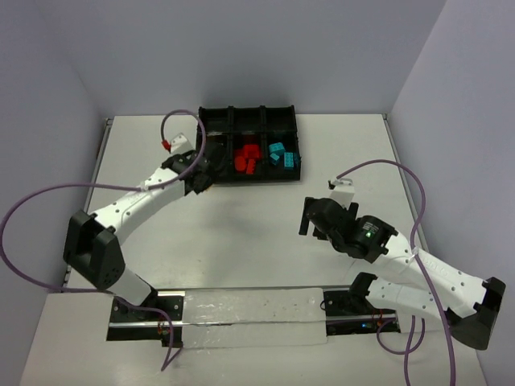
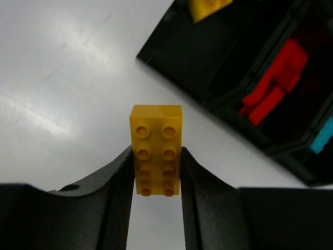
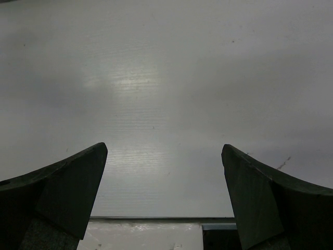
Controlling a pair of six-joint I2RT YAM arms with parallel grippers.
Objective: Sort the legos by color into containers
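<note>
Left claw (image 2: 156,156) of mine pinches one yellow lego (image 2: 156,138) by its long sides, studs toward the camera, just off the black tray's (image 2: 174,75) near-left corner; red legos (image 2: 276,78) and cyan legos (image 2: 323,136) lie in neighbouring compartments. Meanwhile my right claw (image 3: 164,156) hangs spread wide above the table (image 3: 166,78).

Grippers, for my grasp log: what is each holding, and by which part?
Left gripper pinches a yellow two-by-four lego by its long sides, near one end; right gripper holds nothing.
</note>
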